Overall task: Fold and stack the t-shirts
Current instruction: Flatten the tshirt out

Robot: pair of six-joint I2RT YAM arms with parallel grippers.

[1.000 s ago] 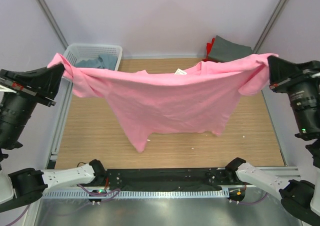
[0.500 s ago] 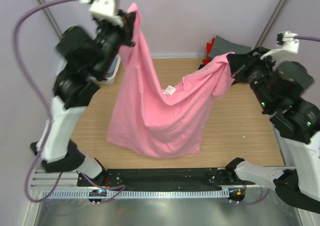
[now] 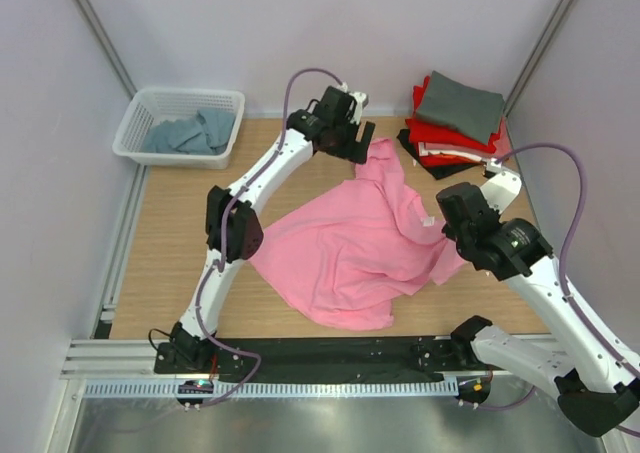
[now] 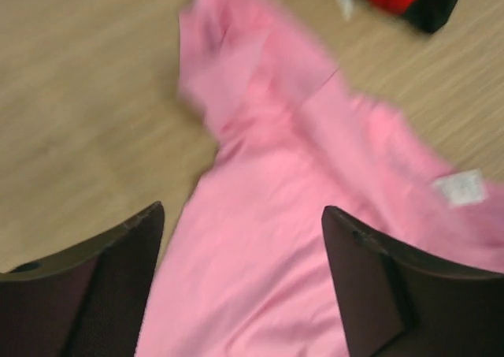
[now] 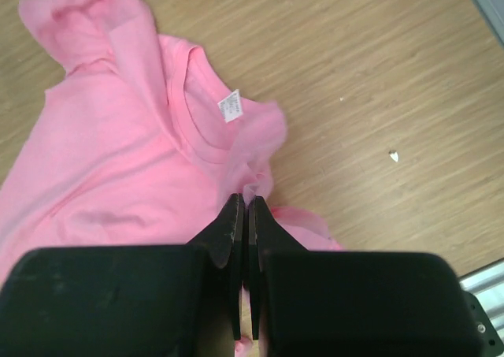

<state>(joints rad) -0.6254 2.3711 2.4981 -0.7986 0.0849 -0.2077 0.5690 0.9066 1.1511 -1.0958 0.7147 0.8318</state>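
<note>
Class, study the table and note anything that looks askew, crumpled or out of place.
The pink t-shirt lies crumpled and twisted in the middle of the table, one sleeve bunched below the open left gripper, a fold pinched in the shut right gripper. Compared with the folded stack at the far right, it looks untidy.

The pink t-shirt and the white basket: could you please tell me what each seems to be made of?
The pink short-sleeved t-shirt looks like soft, matte knit cloth, probably cotton: it lies in limp folds, with a sewn neckband. The white lattice basket seems to be moulded plastic, smooth: its thin, regular grid stands stiff.
</note>
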